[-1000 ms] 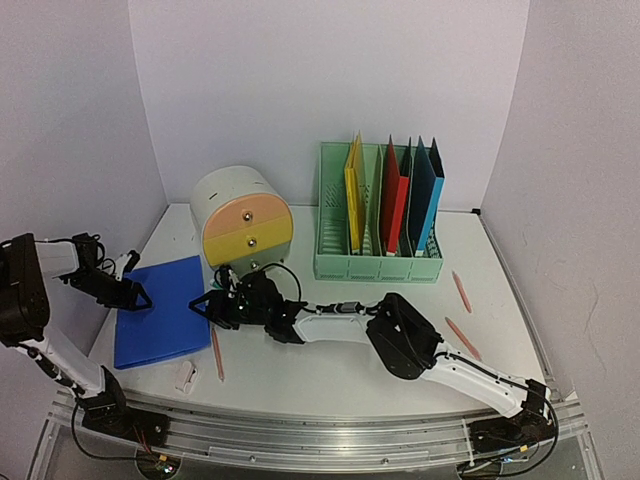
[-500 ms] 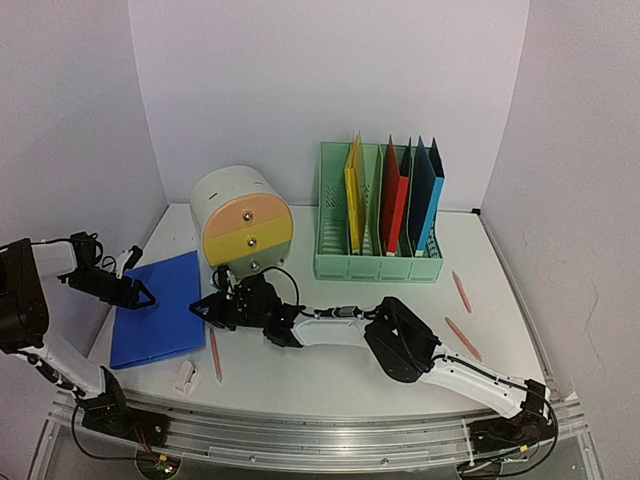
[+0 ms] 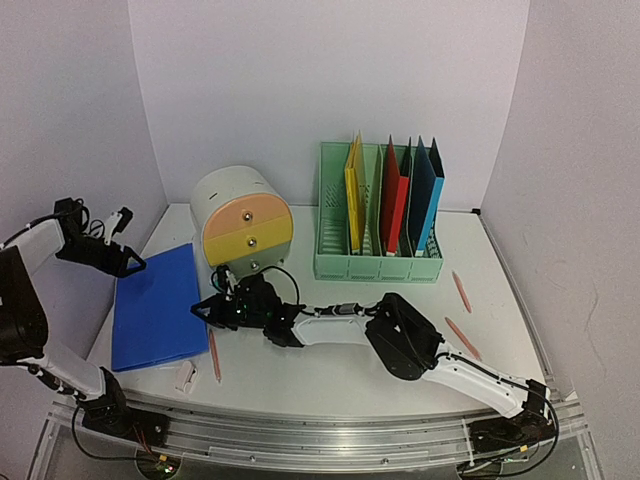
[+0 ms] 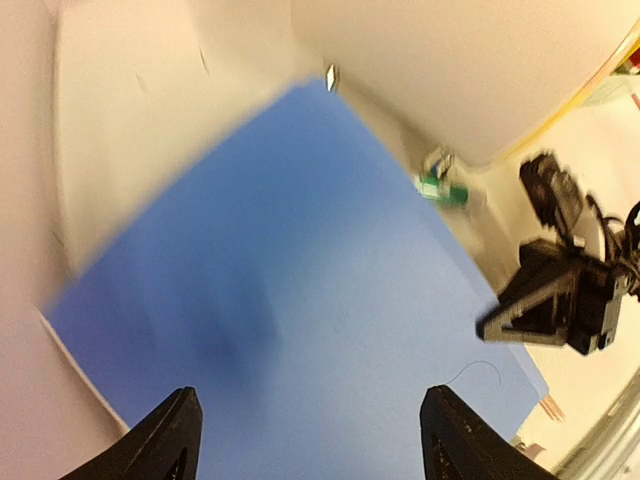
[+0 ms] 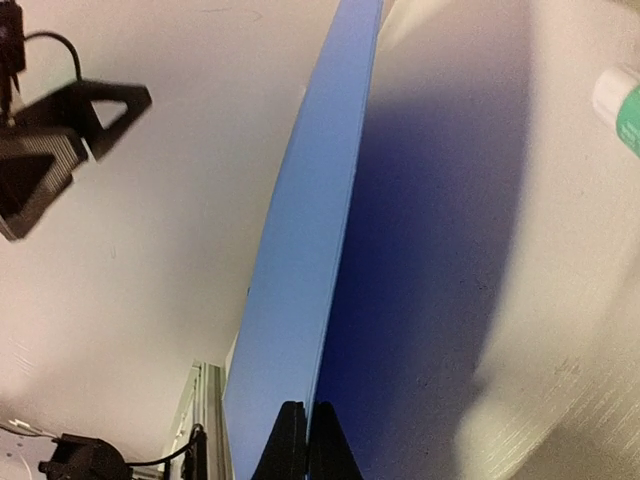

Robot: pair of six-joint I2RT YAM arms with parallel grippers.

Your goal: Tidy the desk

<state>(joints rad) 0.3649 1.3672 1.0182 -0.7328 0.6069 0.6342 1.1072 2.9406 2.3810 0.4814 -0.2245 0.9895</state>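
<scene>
The desk (image 3: pixel 340 380), a flat white tabletop before the arms, holds a flat blue folder (image 3: pixel 155 305) at its left. The right claw (image 3: pixel 207 308) has just pinched shut on the folder's edge. The left claw (image 3: pixel 122 258), spread wide, has lifted away, so the right arm alone holds it for now.

The white table (image 3: pixel 330 375) has a silver rail (image 3: pixel 330 432) along its front edge. A green file rack (image 3: pixel 378 262) stands toward the back. Just left of the rack sits a round drawer unit (image 3: pixel 240 228). Farther left and nearer the front is a blue folder (image 3: pixel 150 310), its rack-side edge raised off the surface. Two pink pencils (image 3: pixel 461 291) lie to the rack's front right. A third pencil (image 3: pixel 214 356) and a small white block (image 3: pixel 185 375) lie to its front left.
</scene>
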